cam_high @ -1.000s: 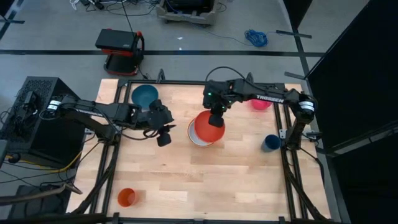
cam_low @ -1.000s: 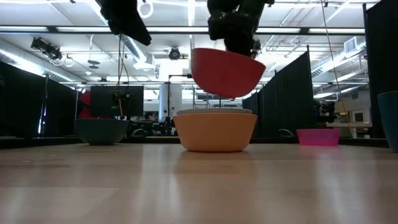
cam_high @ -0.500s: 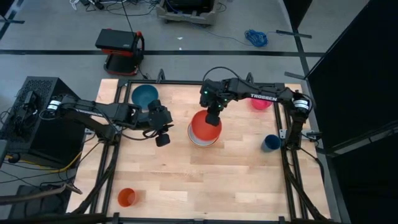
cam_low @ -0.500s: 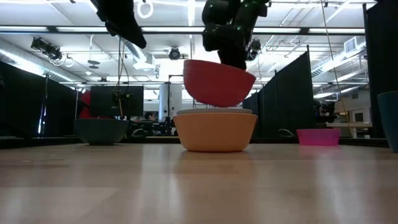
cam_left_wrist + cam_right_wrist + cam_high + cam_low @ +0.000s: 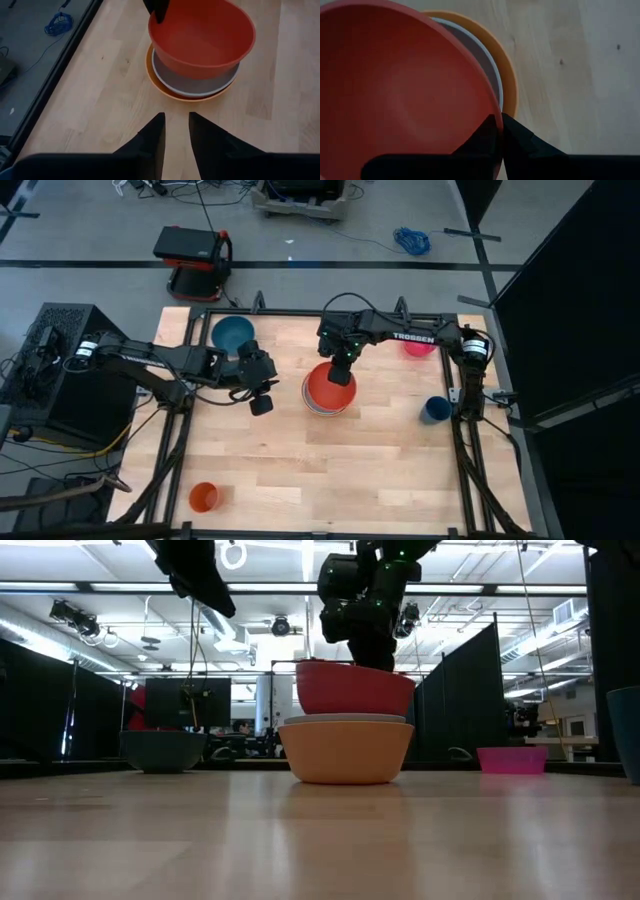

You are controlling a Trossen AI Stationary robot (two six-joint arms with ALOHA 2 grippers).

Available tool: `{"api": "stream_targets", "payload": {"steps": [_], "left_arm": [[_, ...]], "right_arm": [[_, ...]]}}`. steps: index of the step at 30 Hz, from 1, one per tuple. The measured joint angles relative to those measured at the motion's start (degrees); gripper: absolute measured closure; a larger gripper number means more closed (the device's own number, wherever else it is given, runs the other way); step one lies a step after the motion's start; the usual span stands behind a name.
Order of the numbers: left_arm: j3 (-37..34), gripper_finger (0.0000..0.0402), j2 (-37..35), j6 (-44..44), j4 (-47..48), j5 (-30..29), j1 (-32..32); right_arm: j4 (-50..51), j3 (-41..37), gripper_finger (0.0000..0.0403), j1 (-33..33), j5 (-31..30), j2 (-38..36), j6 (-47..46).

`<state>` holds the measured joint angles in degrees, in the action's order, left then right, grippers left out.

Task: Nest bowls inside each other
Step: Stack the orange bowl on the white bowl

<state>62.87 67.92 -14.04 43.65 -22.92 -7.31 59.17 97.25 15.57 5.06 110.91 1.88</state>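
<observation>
A red bowl (image 5: 327, 387) stands in a pale white-blue bowl (image 5: 345, 720), which sits nested in an orange bowl (image 5: 345, 752) at the table's middle. My right gripper (image 5: 340, 372) is shut on the red bowl. My left gripper (image 5: 262, 404) hangs above the table, left of the stack; its fingers stand a little apart, open, with nothing between them. A teal-blue bowl (image 5: 232, 333) rests on its base at the far left. A pink bowl (image 5: 420, 346) rests at the far right. My right gripper pinches the red bowl's rim (image 5: 490, 111) on its far right side, one finger (image 5: 484, 136) inside the bowl and one (image 5: 519, 137) outside. The fingers come from above, pointing steeply down. The bowl is nearly level, its bottom down inside the pale bowl; whether it rests there I cannot tell.
A dark-blue cup (image 5: 434, 409) stands near the right edge and an orange cup (image 5: 203, 497) at the near left corner. Bare wood lies in front of the stack. A black frame (image 5: 300, 313) rims the table.
My right gripper has gone down and a little toward the table's left with the red bowl. The bowl, which hung tilted above the stack, has sunk into the pale bowl and stands nearly level.
</observation>
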Motion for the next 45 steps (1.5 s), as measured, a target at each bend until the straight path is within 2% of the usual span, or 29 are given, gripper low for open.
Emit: {"api": "stream_targets", "payload": {"steps": [12,26,45], "left_arm": [[0.00,0.0324,0.00,-0.05,-0.19,0.00,0.01],[0.00,0.0331,0.00,-0.45,-0.33,0.00,0.01],[0.00,0.0321,0.00,-0.44,-0.40,0.00,0.00]], "right_arm": [[-0.69,-0.02,0.0403,-0.15,-0.54,0.60,-0.11],[-1.33,-0.08,0.0403,-0.45,-0.34,4.59,0.15],[-0.69,1.36,0.0396,-0.48,-0.28,4.90,1.91]]}}
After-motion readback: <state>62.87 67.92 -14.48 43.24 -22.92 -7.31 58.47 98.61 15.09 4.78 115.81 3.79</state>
